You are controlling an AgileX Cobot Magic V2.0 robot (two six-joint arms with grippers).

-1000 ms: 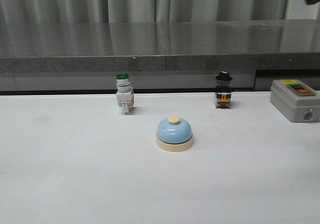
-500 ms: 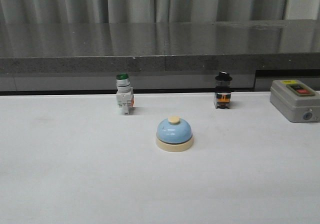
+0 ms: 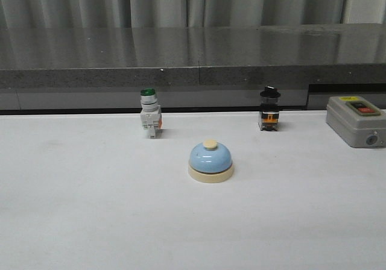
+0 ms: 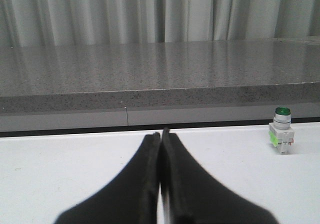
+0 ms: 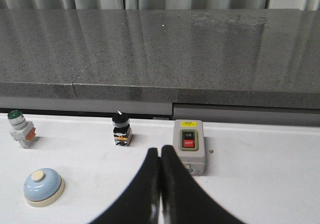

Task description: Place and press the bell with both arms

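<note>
Grey pleated curtains [image 3: 181, 2] hang behind a long speckled dark-grey counter [image 3: 181, 56], and in front of it spreads a white table [image 3: 90, 222] that fills the lower half of the front view.

One grey control box [image 3: 356, 120] sits at about 3 o'clock on the table, at its right edge, carrying a black button and a red button under a yellow label. In the right wrist view the same box [image 5: 189, 145] lies just beyond the fingertips.

One bell [image 3: 210, 161] stands upright near the middle of the table, touching nothing. It is a small light-blue glossy dome on a round cream base, with a cream button on top. The right wrist view shows it [image 5: 44, 186] well apart from that arm's fingers.

Two push-button switches stand along the far edge. The green-capped white switch [image 3: 150, 114] is at about 11 o'clock from the bell; the black-capped switch [image 3: 269, 109] is at about 1 o'clock from it. Both are well apart from the bell.

Neither arm appears in the front view. The left gripper [image 4: 160, 134] has its two pointed black fingers pressed together with nothing between them, above bare table. The right gripper [image 5: 159, 151] is likewise clenched and grasps nothing.
</note>
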